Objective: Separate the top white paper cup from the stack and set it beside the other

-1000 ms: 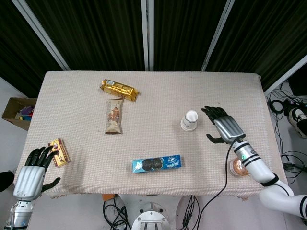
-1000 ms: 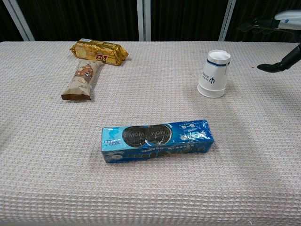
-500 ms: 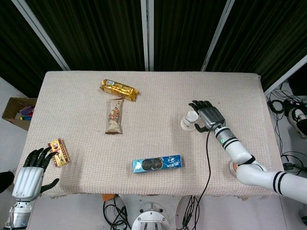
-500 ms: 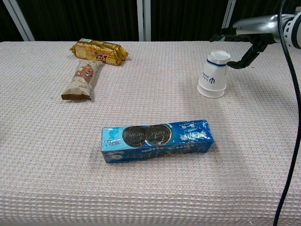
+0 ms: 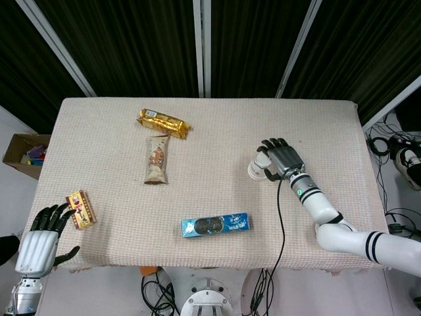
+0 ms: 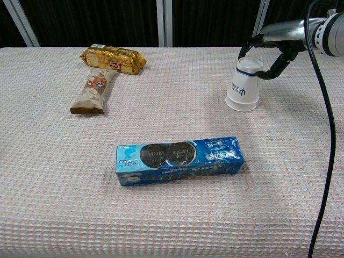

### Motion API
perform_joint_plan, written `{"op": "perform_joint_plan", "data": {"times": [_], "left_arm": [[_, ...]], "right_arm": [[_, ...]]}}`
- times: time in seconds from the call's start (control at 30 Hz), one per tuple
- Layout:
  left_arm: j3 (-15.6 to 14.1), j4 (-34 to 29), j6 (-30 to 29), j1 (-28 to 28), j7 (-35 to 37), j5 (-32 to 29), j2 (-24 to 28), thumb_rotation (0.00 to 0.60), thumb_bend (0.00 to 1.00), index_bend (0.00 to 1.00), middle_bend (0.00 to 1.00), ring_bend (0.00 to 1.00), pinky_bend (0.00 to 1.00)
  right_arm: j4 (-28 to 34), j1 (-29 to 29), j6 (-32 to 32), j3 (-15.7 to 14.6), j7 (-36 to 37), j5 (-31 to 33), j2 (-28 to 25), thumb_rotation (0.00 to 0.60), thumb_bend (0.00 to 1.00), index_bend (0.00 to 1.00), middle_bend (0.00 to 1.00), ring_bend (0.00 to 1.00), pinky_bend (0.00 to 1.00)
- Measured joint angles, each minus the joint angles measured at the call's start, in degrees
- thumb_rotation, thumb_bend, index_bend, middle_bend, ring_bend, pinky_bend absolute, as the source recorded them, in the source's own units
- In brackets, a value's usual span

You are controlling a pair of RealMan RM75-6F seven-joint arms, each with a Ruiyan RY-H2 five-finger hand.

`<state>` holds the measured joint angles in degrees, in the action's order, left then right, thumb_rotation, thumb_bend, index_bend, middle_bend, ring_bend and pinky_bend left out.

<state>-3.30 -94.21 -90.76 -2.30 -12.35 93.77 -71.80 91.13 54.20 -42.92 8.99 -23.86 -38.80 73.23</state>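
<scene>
The stack of white paper cups (image 5: 256,168) (image 6: 243,86) stands upside down on the right half of the table. My right hand (image 5: 283,158) (image 6: 279,40) is at its upper end, which is the top cup. The fingers (image 6: 250,43) curl around the far side and the thumb (image 6: 273,69) presses the near right side. The stack still rests on the cloth. My left hand (image 5: 39,240) hangs off the table's front left corner, fingers spread, holding nothing.
A blue cookie pack (image 5: 216,224) (image 6: 180,160) lies in front of the cups. A gold snack pack (image 5: 163,123) and a brown bar (image 5: 156,160) lie at the back left. A small red box (image 5: 80,209) sits near the left edge. A black cable (image 6: 325,161) trails from my right arm.
My right hand moved left from beside the cups and closed its fingers and thumb around the top of the stack. The left hand barely shifted.
</scene>
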Motion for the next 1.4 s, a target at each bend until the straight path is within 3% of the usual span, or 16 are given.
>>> {"op": "perform_joint_plan", "data": {"times": [0.53, 0.93, 1.13, 1.4], "left_arm": [[0.0, -0.5, -0.3, -0.2, -0.5, 0.3, 0.3, 0.600, 0.13, 0.20, 0.10, 0.09, 0.12], [0.1, -0.6, -0.1, 0.1, -0.5, 0.8, 0.3, 0.600, 0.13, 0.20, 0.10, 0.09, 0.12], [0.0, 0.0, -0.1, -0.1, 0.1, 0.6, -0.1, 0.600, 0.13, 0.20, 0.10, 0.09, 0.12], [-0.2, 2.2, 0.0, -0.8, 2.2, -0.9, -0.6, 0.600, 0.13, 0.20, 0.10, 0.09, 0.12]], "right_arm": [[4.2, 0.0, -3.5, -0.4, 0.5, -1.0, -3.3, 0.600, 0.43, 0.29, 0.14, 0.00, 0.00], [20.0, -3.4, -11.1, 4.0, 4.3, -9.4, -15.6, 0.600, 0.43, 0.30, 0.15, 0.00, 0.00], [17.7, -1.3, -8.8, 4.1, 3.9, -8.2, -11.5, 0.600, 0.43, 0.30, 0.14, 0.00, 0.00], [5.4, 3.5, -4.9, 2.4, 1.6, -2.9, 0.3, 0.600, 0.43, 0.30, 0.14, 0.00, 0.00]]}}
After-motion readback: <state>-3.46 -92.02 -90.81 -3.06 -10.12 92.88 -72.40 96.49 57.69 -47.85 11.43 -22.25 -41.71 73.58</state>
